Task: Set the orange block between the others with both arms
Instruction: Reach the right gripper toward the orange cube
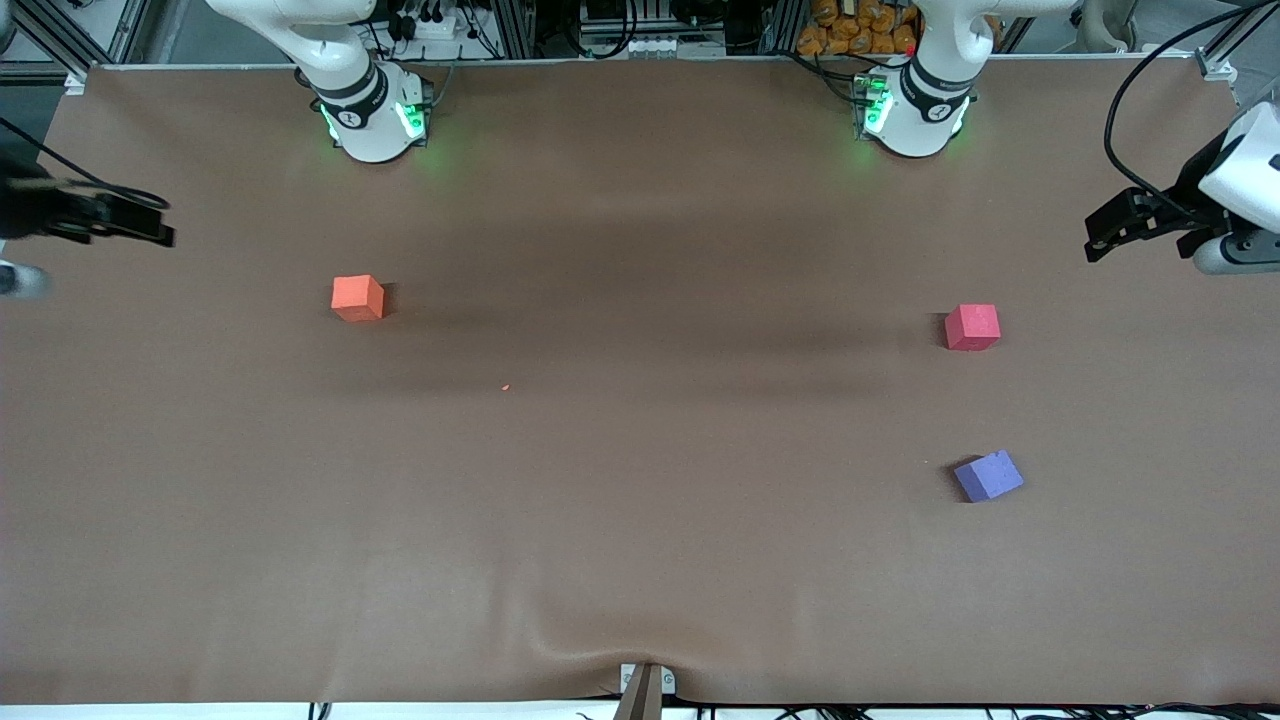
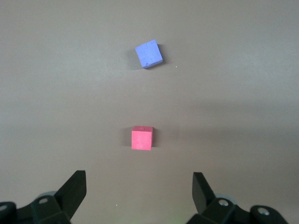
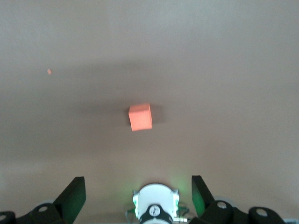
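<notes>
**A:** How many cubes lie on the desk (image 1: 640, 560)?

**B:** Three. The orange block (image 1: 357, 297) sits alone toward the right arm's end. The red-pink cube (image 1: 972, 327) and the purple-blue cube (image 1: 988, 475), which lies nearer the front camera, sit toward the left arm's end, well apart.

**A:** And the hands?

**B:** Two. The left hand (image 1: 1110, 235) and right hand (image 1: 130, 222) hang over opposite desk ends, fingers wide, empty. The middle is open.

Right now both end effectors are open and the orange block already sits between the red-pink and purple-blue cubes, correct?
Not quite. The front view shows the orange block alone toward the right arm's end of the table, apart from the red-pink cube and purple-blue cube. Both end effectors are open.
</notes>
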Controlling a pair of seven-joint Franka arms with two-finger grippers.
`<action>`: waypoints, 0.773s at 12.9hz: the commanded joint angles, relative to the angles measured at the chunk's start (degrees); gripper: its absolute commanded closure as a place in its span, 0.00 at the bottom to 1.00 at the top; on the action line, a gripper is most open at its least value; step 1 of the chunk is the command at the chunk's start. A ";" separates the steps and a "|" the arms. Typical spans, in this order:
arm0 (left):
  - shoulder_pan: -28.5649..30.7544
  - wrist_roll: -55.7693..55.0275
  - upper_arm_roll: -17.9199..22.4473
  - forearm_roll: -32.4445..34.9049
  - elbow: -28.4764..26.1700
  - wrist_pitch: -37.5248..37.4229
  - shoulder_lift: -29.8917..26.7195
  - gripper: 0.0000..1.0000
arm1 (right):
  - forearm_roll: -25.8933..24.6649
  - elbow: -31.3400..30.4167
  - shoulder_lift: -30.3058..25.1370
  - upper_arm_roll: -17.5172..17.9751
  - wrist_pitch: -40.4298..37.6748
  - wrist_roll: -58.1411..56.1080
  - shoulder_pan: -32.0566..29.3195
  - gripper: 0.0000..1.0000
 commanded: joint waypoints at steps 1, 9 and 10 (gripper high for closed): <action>0.23 0.46 -0.10 0.97 1.76 -0.10 0.70 0.00 | -0.49 -10.09 0.83 0.34 4.92 0.16 1.25 0.00; 0.23 0.46 0.61 0.44 4.31 1.31 3.96 0.00 | -0.40 -28.74 11.37 0.34 24.17 -0.10 5.65 0.00; 0.23 0.46 0.61 0.44 4.31 1.31 3.96 0.00 | -0.40 -29.98 12.43 0.34 26.37 -0.19 5.74 0.00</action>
